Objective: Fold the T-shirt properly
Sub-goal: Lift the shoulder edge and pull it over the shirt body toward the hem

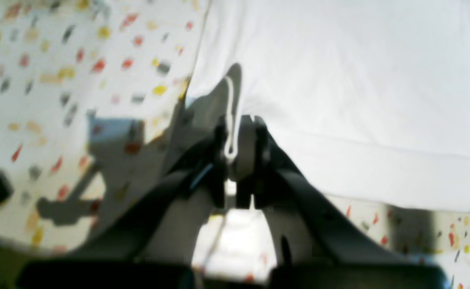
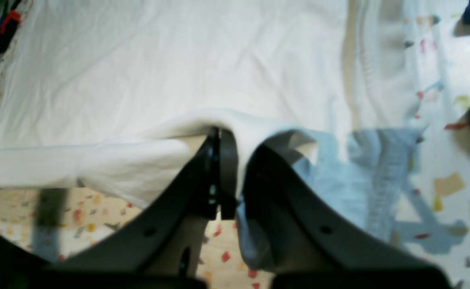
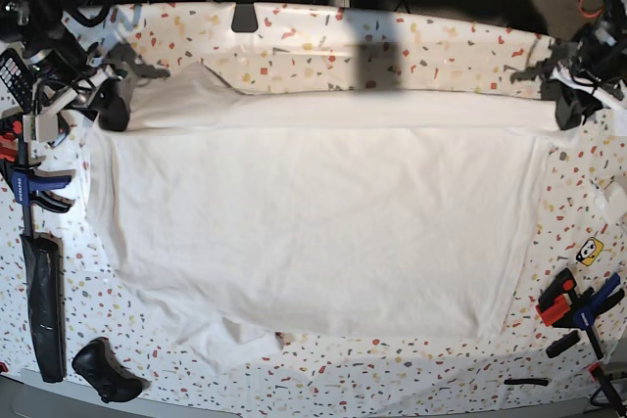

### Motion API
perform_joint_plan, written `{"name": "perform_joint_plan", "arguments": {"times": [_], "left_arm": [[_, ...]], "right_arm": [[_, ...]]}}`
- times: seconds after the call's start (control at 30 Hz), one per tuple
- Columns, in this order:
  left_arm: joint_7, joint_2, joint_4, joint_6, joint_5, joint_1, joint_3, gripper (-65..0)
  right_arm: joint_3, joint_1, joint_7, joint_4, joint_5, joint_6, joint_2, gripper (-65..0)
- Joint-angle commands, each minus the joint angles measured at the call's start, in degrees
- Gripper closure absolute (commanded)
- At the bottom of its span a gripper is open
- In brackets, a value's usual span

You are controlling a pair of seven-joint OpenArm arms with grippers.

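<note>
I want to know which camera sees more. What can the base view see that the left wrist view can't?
Only the base view shows the whole T-shirt spread on the speckled table, both arms at its far corners, the right tool, and the clamps by the table's edge. Only the left wrist view shows, close up, the left tool shut on a thin edge of the white cloth. Both show the shirt, the speckled table and the left tool.

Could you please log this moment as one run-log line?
left hand: shut on T-shirt | right hand: shut on T-shirt | far edge lifted
</note>
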Motion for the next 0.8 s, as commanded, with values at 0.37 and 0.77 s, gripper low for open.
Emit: {"name": "perform_joint_plan", "arguments": {"times": [0.37,0.77], "left_arm": [[-4.7,-0.74,-9.44,4.11,7.91,-8.98,1.79,0.0],[-4.33,-0.87,-16.81,3.65,8.13,-18.49,1.84,0.0]], "right_arm": [[0.46,1.27,3.48,0.83,-5.53,-2.71,0.83,0.0],[0.44,5.64,5.27,-1.4,-10.49,-5.46,0.98,0.0]]}}
